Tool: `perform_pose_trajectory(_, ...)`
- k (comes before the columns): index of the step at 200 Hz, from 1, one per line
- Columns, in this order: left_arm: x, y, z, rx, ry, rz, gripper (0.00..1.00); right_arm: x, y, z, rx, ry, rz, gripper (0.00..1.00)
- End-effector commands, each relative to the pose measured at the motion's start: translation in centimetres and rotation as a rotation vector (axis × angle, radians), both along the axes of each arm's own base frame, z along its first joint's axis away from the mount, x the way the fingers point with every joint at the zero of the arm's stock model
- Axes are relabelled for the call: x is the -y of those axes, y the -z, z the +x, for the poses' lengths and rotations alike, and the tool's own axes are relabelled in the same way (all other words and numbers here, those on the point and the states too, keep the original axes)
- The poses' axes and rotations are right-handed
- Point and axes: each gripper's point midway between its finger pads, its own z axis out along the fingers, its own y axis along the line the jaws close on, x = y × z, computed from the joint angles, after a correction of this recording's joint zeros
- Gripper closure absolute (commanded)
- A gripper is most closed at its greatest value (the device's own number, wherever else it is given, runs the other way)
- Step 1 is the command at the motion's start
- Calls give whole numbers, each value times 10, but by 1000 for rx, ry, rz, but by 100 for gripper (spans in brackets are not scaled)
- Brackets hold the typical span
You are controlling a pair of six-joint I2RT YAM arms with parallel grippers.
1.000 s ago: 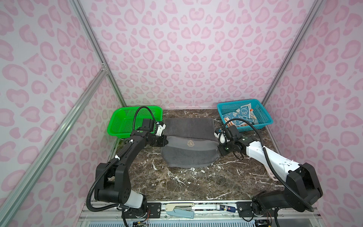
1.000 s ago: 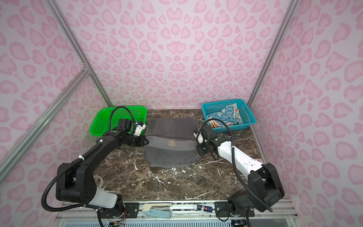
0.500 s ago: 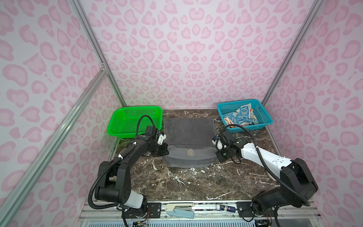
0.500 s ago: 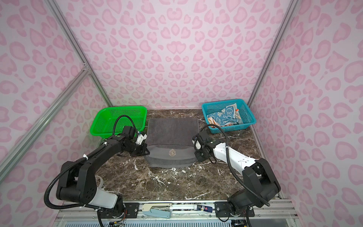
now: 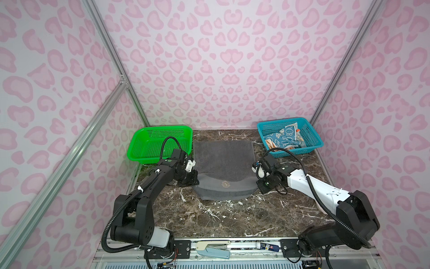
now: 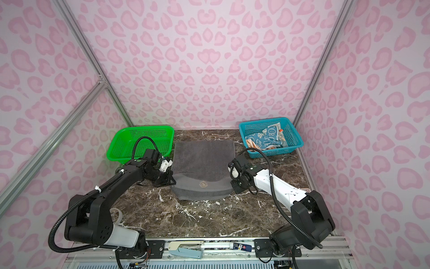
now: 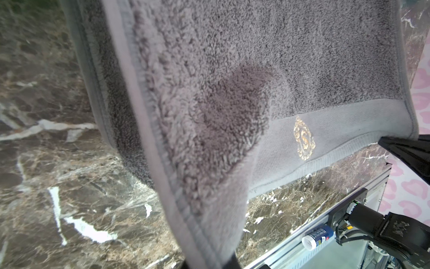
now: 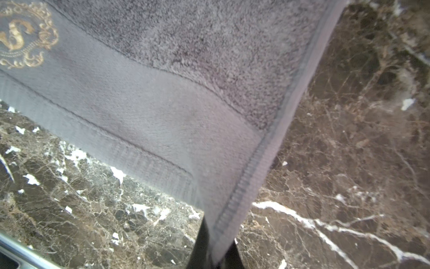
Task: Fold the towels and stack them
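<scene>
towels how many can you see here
3: the grey towel on the table, the blue towel in the teal basket, the orange towel partly showing under it. More may hide beneath.

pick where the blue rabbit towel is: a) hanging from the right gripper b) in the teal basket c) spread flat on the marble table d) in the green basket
b: in both top views the blue rabbit towel lies crumpled inside the teal basket at the back right of the table.
</scene>
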Motion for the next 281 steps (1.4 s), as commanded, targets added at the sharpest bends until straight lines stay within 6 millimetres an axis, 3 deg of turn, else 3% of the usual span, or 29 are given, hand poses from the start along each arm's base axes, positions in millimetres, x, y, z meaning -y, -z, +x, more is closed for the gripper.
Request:
perform_pose_trajectory(1,-1,16,-17,-94,-20,4,96,-5,13,-14,-82,-25,-15,95)
perform_pose_trajectory(29,-3,29,-28,-164,-50,15,86,-9,25,-26,-171,-19,-36,90)
perform_pose_trajectory(55,-6,29,-32,-184,-70,37,65,-2,23,-31,-187,10,-63,69)
perform_pose_trajectory(59,-7,29,-33,-188,-72,39,57,-2,22,-31,-184,18,-57,66)
perform_pose_trajectory(87,-11,19,-35,-180,-84,62,37,0,8,-26,-165,88,20,40)
perform_pose_trajectory(117,-10,-4,-17,-108,-102,58,31,2,8,-12,-165,228,225,32)
perform_pose_trajectory(147,2,-23,7,-37,-97,33,30,1,14,6,-140,299,387,30)
perform_pose_trajectory(194,23,-15,36,5,-86,20,30,-16,14,33,-78,279,556,30)
perform_pose_trajectory(240,58,19,60,-21,-98,-68,38,-29,25,29,-185,270,601,31)
perform_pose_trajectory(262,62,40,61,-59,-103,-46,44,-34,17,22,-233,287,649,33)
perform_pose_trajectory(281,60,55,59,-88,-124,-29,55,-36,5,18,-273,316,679,42)
